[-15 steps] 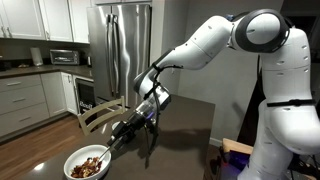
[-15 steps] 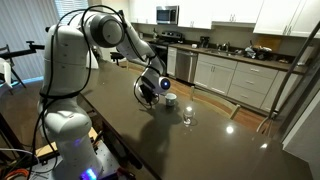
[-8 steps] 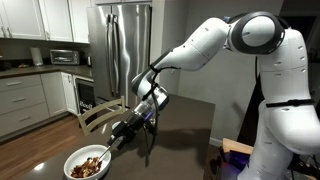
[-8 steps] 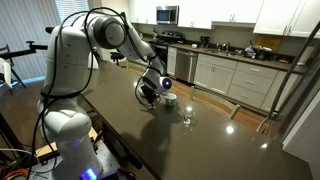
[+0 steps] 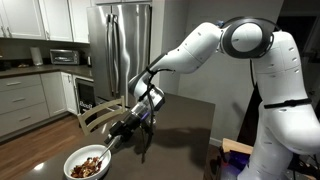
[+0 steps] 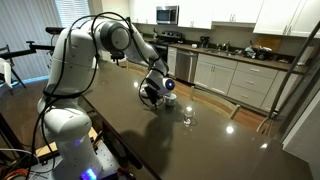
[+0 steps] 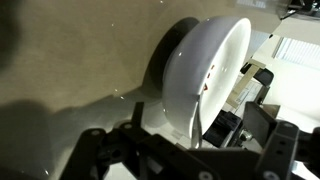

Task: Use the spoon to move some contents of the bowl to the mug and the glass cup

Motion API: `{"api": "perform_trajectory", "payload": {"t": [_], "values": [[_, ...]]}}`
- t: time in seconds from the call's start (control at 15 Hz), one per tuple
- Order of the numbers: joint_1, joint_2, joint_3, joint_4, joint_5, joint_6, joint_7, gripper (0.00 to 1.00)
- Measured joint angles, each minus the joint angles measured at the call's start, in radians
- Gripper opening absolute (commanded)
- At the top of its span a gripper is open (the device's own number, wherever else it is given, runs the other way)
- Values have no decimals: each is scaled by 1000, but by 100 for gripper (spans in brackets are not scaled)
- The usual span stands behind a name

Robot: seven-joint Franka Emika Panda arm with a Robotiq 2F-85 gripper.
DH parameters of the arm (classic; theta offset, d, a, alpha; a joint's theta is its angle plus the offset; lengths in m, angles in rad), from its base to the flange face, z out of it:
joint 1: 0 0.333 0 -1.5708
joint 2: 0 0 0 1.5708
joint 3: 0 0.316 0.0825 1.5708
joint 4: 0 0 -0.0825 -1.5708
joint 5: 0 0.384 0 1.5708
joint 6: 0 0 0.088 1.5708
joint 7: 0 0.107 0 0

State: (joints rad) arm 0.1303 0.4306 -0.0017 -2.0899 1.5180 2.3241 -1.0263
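The bowl [image 5: 70, 163] looks like glazed white ceramic, smooth and shiny, and the contents [image 5: 88, 166] in it are rough, dry brown chunks. The dark table [image 6: 200, 150] is polished enough to mirror the lights. The glass cup [image 6: 187, 118] is clear glass. The fridge [image 5: 125, 40] is brushed steel, the arm [image 5: 200, 45] is cased in glossy white plastic, and the chair [image 5: 95, 115] is pale wood

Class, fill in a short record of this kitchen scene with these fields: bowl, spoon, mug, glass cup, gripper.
bowl: white, on the dark table, holding brown chunky contents
spoon: tip in the bowl, handle slanting up toward the gripper
mug: white, beside the glass cup
glass cup: clear, upright
gripper: at the spoon handle's upper end; open
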Motion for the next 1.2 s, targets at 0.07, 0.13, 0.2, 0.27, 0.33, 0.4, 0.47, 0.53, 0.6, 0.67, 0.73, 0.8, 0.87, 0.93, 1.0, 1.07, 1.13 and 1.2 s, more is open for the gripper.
{"api": "perform_trajectory", "payload": {"t": [0.07, 0.13, 0.2, 0.27, 0.33, 0.4, 0.47, 0.53, 0.6, 0.67, 0.73, 0.8, 0.87, 0.93, 1.0, 1.07, 1.13, 1.2], "values": [[0, 5, 0, 8, 0, 1, 1, 67], [0, 7, 0, 13, 0, 2, 2, 60], [0, 9, 0, 18, 0, 3, 4, 54], [0, 9, 0, 20, 0, 5, 5, 47], [0, 9, 0, 21, 0, 7, 6, 41], [0, 9, 0, 22, 0, 10, 6, 34], [0, 9, 0, 22, 0, 14, 6, 28], [0, 9, 0, 22, 0, 18, 6, 20], [0, 8, 0, 22, 0, 25, 6, 15], [0, 8, 0, 22, 0, 32, 8, 8], [0, 8, 0, 22, 0, 38, 12, 5], [0, 7, 0, 22, 0, 43, 16, 3], [0, 7, 0, 22, 0, 47, 20, 0], [0, 7, 0, 22, 0, 49, 23, 3], [0, 6, 1, 22, 0, 49, 27, 29], [0, 5, 1, 22, 0, 50, 31, 28], [0, 5, 1, 22, 0, 51, 34, 30], [0, 5, 1, 22, 0, 52, 37, 36]]}}
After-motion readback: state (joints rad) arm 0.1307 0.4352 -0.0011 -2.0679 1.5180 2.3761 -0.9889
